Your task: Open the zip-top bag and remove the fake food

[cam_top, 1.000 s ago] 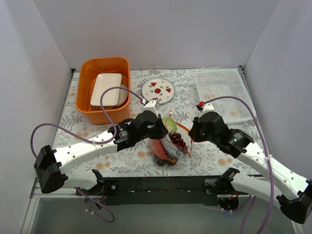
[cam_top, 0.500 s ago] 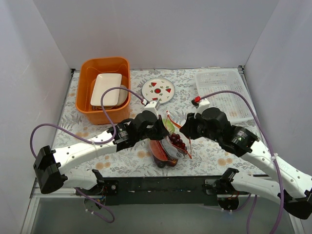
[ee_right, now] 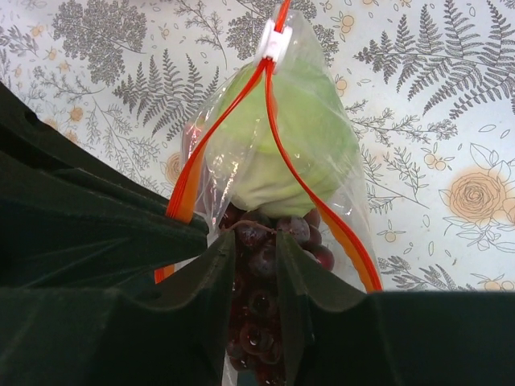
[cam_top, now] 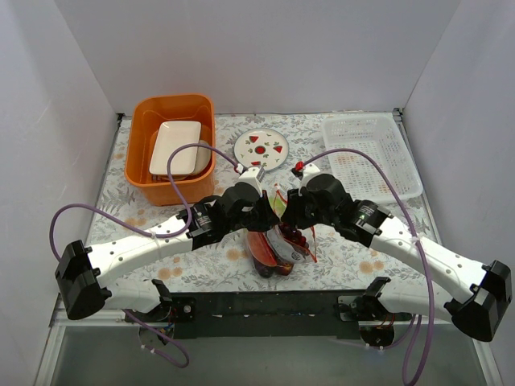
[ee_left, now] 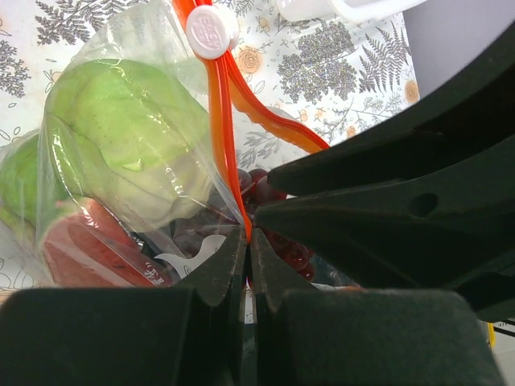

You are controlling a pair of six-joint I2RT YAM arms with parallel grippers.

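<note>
The clear zip-top bag [cam_top: 278, 245] lies at the table's near middle, its orange zip strip [ee_right: 322, 209] parted and the white slider [ee_right: 273, 40] at the far end. Inside are a green cabbage [ee_right: 290, 137], a dark purple grape bunch [ee_right: 257, 265] and a red slice [ee_left: 88, 249]. My left gripper [cam_top: 261, 213] [ee_left: 246, 233] is shut on one side of the orange strip [ee_left: 221, 137] and holds the mouth up. My right gripper [cam_top: 294, 215] [ee_right: 256, 235] is inside the mouth, with its fingers closed on either side of the grape bunch.
An orange bin [cam_top: 141, 173] holding a white dish [cam_top: 175, 147] stands at the back left. A round strawberry plate [cam_top: 261, 149] lies behind the bag. A white mesh basket [cam_top: 366, 157] stands at the back right.
My right arm has swung left from beside the bag, and its gripper now sits in the bag's mouth on the grapes. The left gripper has kept its hold on the strip.
</note>
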